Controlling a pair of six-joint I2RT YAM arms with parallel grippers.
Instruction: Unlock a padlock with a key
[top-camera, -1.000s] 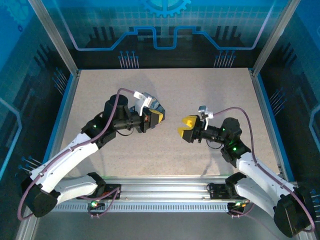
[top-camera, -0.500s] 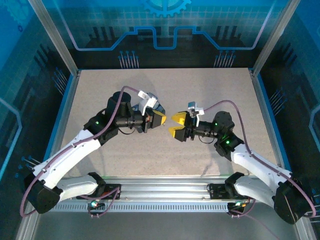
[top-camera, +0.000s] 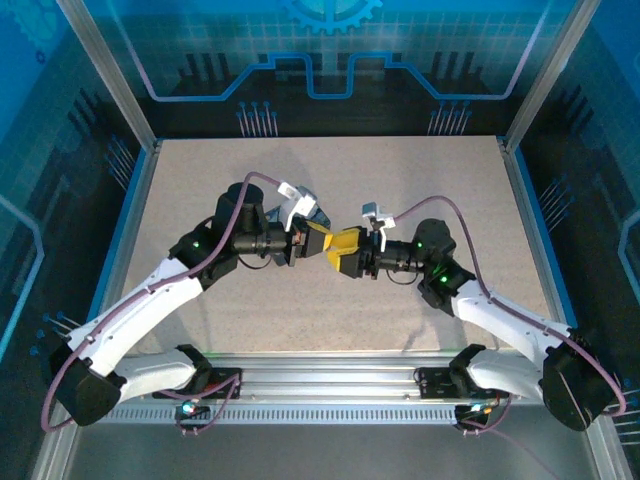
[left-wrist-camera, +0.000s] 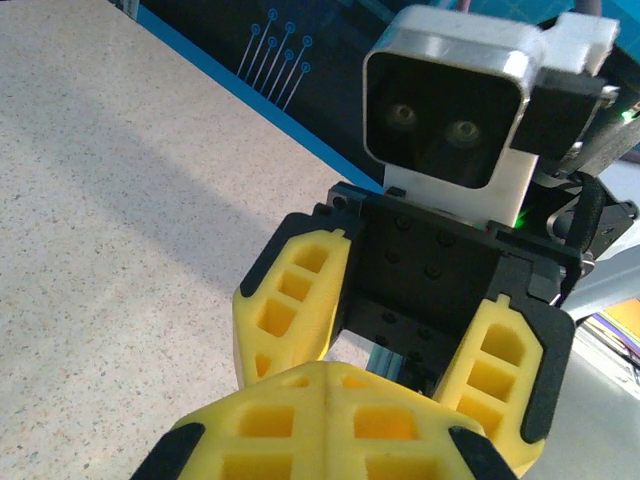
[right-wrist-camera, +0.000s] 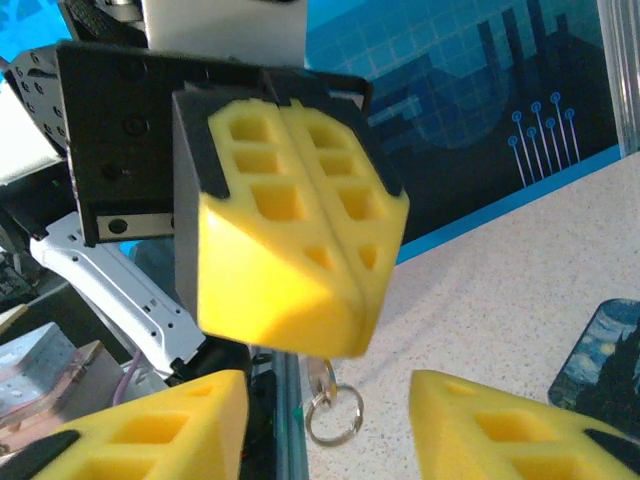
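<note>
My left gripper (top-camera: 318, 240) is held above the middle of the table, its yellow fingers (right-wrist-camera: 300, 230) pressed together. From under their tips hangs the key (right-wrist-camera: 322, 378), a small metal head with a silver split ring (right-wrist-camera: 334, 414); its blade is hidden between the pads. My right gripper (top-camera: 345, 250) faces it, open, tip to tip. In the left wrist view the right gripper's fingers (left-wrist-camera: 290, 300) stand spread to either side of my shut left gripper (left-wrist-camera: 335, 385). The padlock is out of view.
A blue-and-yellow swirl-printed box (right-wrist-camera: 602, 352) lies on the speckled table (top-camera: 400, 180), partly behind the left wrist (top-camera: 312, 212). Blue-edged walls and metal posts ring the table. The rail with the arm bases (top-camera: 330, 385) runs along the near edge.
The right gripper has travelled left, open, until its fingers flank the left gripper's tips. The left gripper has shifted slightly right and stayed shut.
</note>
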